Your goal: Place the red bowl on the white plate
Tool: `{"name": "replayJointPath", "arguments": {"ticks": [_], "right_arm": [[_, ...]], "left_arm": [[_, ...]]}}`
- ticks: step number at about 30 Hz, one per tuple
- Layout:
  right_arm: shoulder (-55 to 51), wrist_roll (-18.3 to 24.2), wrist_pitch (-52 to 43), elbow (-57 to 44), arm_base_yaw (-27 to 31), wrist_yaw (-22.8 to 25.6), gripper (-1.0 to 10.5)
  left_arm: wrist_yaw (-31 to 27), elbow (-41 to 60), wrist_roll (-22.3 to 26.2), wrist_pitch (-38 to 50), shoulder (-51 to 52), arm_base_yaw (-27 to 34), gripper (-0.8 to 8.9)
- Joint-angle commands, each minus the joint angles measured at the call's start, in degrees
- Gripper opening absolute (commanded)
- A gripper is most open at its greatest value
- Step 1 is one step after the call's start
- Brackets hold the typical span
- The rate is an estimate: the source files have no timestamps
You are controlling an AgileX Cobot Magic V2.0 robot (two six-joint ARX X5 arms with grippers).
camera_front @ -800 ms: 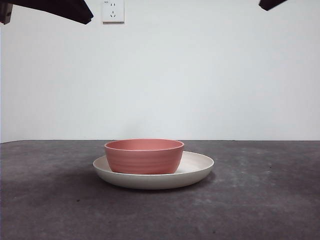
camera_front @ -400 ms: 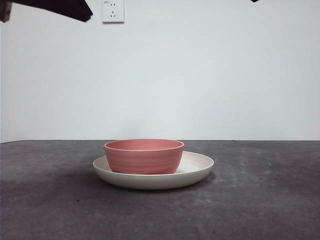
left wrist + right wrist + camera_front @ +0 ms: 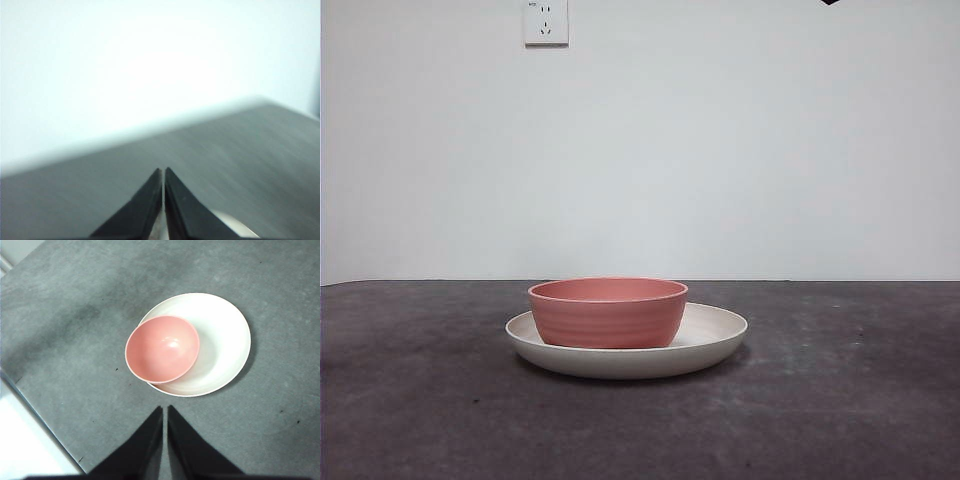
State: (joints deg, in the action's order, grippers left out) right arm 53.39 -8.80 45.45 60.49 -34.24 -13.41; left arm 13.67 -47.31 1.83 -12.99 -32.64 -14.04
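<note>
No text, label, brand, number or sign can be read anywhere. The wall socket (image 3: pixel 546 22), at about 11 o'clock in the front view, carries only its slot openings and a tiny mark too small to make out. The red bowl (image 3: pixel 608 312), the white plate (image 3: pixel 715 340) and the worktop (image 3: pixel 840 400) are plain and unmarked.

Even, soft light — left wrist view blurred, its wall (image 3: pixel 125 65) overexposed.
</note>
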Motion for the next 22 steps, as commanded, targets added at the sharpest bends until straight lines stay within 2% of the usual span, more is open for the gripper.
{"name": "replayJointPath", "arguments": {"ticks": [1,5,7,15,22], "right_arm": [[0.4,0.3,-0.6,0.3,-0.5,0.0,0.1],[0.4,0.3,-0.6,0.3,-0.5,0.0,0.1],[0.4,0.3,-0.6,0.3,-0.5,0.0,0.1],[0.4,0.3,-0.6,0.3,-0.5,0.0,0.1],[0.4,0.3,-0.6,0.3,-0.5,0.0,0.1]], "left_arm": [[-5.0,4.4,2.8,5.7,6.3,5.5,0.08],[-14.9,12.2,3.4,8.8,14.6,11.1,0.08],[-18.0,16.2,3.3,8.6,18.3,13.2,0.08],[-18.5,31.5,1.7,8.3,29.8,17.2,0.08],[-18.5,40.2,1.3,7.7,32.5,17.5,0.08]]}}
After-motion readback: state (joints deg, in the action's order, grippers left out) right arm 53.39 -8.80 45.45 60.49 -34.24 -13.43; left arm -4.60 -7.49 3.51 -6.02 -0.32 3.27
